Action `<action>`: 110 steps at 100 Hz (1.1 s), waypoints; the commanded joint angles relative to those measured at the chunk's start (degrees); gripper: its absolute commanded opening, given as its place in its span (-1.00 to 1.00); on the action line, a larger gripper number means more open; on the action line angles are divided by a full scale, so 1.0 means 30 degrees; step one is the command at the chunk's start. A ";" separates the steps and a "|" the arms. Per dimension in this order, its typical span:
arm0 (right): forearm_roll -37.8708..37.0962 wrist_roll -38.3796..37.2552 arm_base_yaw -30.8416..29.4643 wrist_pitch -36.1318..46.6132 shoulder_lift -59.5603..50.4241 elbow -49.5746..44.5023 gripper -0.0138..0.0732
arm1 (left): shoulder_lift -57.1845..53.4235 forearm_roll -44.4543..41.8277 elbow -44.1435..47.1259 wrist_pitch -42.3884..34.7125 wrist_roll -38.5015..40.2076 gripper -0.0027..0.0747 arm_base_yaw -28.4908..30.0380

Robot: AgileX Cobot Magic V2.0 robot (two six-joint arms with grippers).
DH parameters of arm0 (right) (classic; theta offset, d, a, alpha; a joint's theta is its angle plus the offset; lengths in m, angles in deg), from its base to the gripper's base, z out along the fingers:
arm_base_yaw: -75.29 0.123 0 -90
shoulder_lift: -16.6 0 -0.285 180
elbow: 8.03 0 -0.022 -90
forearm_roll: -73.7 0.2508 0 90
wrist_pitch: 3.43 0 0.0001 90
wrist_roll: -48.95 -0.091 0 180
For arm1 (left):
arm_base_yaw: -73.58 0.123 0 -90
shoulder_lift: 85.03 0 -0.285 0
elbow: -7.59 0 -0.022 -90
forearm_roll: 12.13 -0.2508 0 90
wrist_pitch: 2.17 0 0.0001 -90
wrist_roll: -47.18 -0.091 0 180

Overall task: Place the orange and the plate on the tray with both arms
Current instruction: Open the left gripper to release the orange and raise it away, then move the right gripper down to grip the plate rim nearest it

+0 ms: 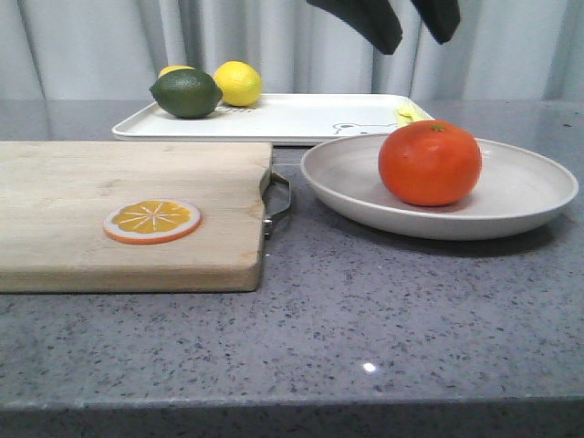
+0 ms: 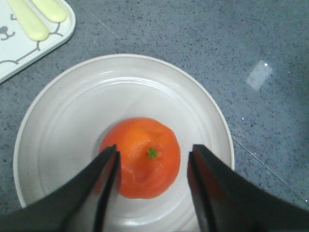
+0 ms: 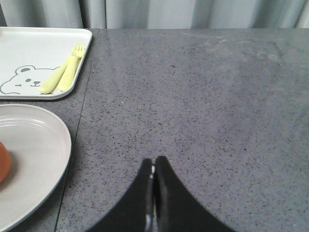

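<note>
The orange (image 1: 429, 162) sits in the middle of the off-white plate (image 1: 538, 182) on the grey table, right of centre. The white tray (image 1: 301, 119) with the bear drawing lies just behind the plate. My left gripper (image 1: 415, 38) hangs open above the orange; in the left wrist view the gripper (image 2: 152, 155) has its fingers wide apart on either side of the orange (image 2: 145, 166), over the plate (image 2: 96, 96), apart from both. My right gripper (image 3: 154, 162) is shut and empty over bare table beside the plate (image 3: 29, 154). An edge of the orange shows there.
A wooden cutting board (image 1: 128, 210) with a metal handle lies at the left and carries an orange slice disc (image 1: 151, 221). A lime (image 1: 186, 93) and a lemon (image 1: 237, 82) sit on the tray's far left. A pale yellow fork and spoon (image 3: 63, 75) lie on the tray (image 3: 29, 48).
</note>
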 commanded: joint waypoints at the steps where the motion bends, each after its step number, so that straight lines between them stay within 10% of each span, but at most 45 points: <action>1: -0.0133 -0.0007 -0.0049 0.1525 0.0208 0.0693 -0.83 | -0.2063 0.0283 0.0792 -0.1653 -0.0036 -0.53 0.0043; 16: -0.0133 -0.0007 -0.0049 0.1658 0.0208 0.0693 -0.83 | -0.3993 -0.0085 0.3463 -0.2632 -0.0036 -0.98 0.0058; 110: -0.0133 -0.0007 -0.0049 0.1786 0.0208 0.0693 -0.83 | -2.1222 0.0025 1.7663 -0.5463 0.0090 -0.98 0.2316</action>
